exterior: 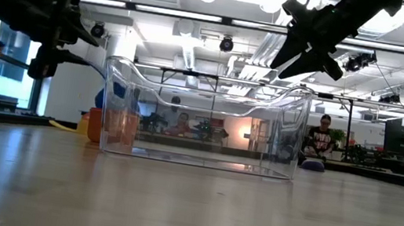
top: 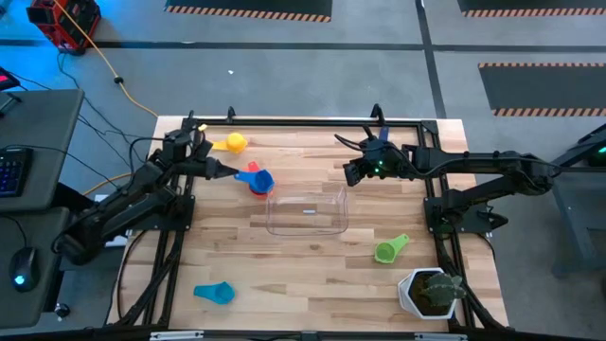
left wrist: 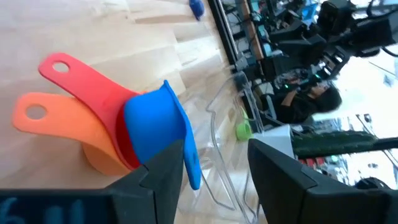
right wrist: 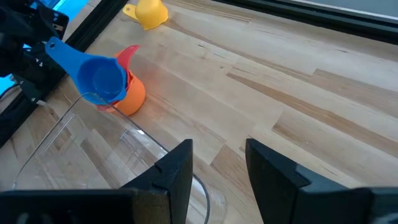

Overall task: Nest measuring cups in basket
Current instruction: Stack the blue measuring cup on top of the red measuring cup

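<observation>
The basket (top: 308, 210) sits empty in the middle of the counter (top: 312, 275), so nothing has been delivered yet. A start on nesting has been made outside it: just beside its far left corner, the red cup (left wrist: 93, 87) sits inside the orange cup (left wrist: 74, 127), and the blue cup (left wrist: 155, 127) is at the top of that stack. The rest lie loose: the yellow cup (top: 232, 143) near the far left edge, the green cup (top: 389, 249) to the right of the basket, the light blue cup (top: 214, 293) at the near left. A dark blue one lies at the far right of the counter, partly hidden under the right arm (it shows small and far off in the left wrist view). By my judgement most of the job is left: gathering the strays, then moving the stack into the basket.

The left pincer (top: 220, 170) reaches in low from the left, and seems to hold its fingers open around the blue cup's handle, as the right wrist view suggests; the cup looks just seated in the red one. The right pincer (top: 352, 173) hangs above the basket's far right corner, fingers parted and holding nothing.
</observation>
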Available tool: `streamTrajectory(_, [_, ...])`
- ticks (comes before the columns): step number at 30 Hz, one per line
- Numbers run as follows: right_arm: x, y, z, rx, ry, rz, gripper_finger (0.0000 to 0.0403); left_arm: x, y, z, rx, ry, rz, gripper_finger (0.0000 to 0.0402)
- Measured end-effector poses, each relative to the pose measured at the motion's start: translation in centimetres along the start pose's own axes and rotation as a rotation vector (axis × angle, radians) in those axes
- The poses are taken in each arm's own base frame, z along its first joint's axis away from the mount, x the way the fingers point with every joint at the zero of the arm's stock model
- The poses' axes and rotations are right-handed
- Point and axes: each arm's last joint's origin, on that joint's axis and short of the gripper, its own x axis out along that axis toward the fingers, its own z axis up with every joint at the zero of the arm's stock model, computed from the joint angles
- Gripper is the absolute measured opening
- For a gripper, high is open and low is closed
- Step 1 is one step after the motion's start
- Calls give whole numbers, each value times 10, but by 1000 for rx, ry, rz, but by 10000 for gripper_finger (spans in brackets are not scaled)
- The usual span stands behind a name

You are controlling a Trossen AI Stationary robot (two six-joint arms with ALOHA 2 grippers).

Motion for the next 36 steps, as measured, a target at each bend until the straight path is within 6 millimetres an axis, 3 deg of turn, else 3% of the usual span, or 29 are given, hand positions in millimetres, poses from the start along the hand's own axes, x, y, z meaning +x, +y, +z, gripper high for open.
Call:
streamTrajectory(11, [0, 0, 1, 37, -30, -18, 138, -11, 8, 7, 1, -71, 31, 170])
streamTrajectory(19, [0, 0, 2, 40, -38, -26, 138, -24, -4, 21, 75, -149, 24, 170])
streamTrajectory(24, [0, -1, 2, 40, -48, -38, 138, -21, -6, 17, 30, -106, 25, 167])
streamTrajectory(27, [0, -1, 2, 40, -49, -37, 138, -18, -8, 7, -7, -47, 37, 135])
streamTrajectory(32, [0, -1, 2, 44, -49, -38, 138, -18, -7, -26, -79, 80, 201, 15])
streamTrajectory(36, [3, 0, 7, 174, -56, 7, 137, -25, -7, -48, -102, 117, 341, 5])
